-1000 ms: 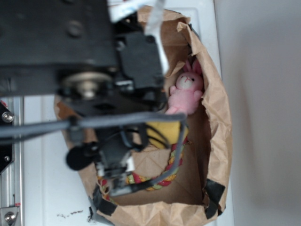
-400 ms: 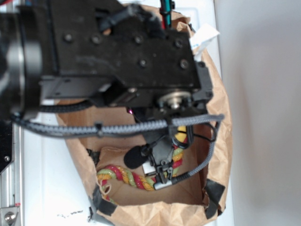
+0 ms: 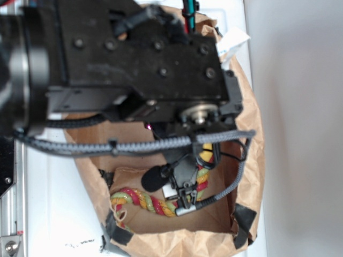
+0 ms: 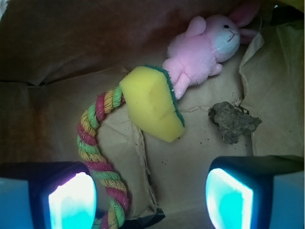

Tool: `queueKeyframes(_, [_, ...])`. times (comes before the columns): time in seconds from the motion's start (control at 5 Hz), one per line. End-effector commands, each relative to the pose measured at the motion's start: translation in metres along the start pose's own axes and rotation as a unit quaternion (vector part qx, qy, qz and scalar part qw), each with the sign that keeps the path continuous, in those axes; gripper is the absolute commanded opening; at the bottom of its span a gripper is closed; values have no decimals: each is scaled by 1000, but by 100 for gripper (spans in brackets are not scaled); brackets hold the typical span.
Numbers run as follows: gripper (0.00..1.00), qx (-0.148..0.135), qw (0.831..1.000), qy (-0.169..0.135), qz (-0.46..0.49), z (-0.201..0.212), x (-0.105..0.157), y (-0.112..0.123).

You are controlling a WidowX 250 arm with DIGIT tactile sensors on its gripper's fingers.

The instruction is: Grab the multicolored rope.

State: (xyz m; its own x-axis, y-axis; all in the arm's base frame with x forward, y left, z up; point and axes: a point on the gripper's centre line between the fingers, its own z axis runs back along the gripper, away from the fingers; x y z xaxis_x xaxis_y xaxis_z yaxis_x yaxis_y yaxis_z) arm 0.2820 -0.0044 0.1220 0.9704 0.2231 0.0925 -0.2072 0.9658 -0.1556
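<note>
**Ana:** Multicolored rope point(image 4: 97, 157) — that is what it is going for, and it is lying on the floor of the brown paper bag point(image 4: 62, 43). From the wrist camera it is curving from about ten o'clock, where one end is tucking under the yellow sponge point(image 4: 152, 102), down to about seven o'clock, right beside one finger pad point(image 4: 71, 200).

**Ben:** So it is reaching, not gripping yet?

**Ana:** I am reading it as the approach. The gripper point(image 4: 150, 200) is hanging over the bag with its fingers spread wide and nothing between them. The rope is sitting off to the one side, not in the gap, so I am guessing the next move is calling for a shift toward seven o'clock, then a drop and a squeeze.

**Ben:** Anything you are not making out?

**Ana:** Plenty. From the outside camera the arm point(image 3: 134, 59) is blocking most of the bag, and only a stretch of rope is showing near five to seven o'clock. The rope's lower end is running out of the wrist picture, and its upper end is hiding beneath the sponge. The pink bunny point(image 4: 202, 47) is lying at one o'clock, ears partly cut off, and I am not able to say what the grey lump point(image 4: 233, 121) is.
</note>
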Motion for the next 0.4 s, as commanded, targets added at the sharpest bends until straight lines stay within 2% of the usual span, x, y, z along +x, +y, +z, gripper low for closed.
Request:
queueKeyframes(0.0, [100,-5,997,-25,-69,-28,1,-37])
queueKeyframes(0.2, [100,-35,996,-5,-82,-40,-5,-54])
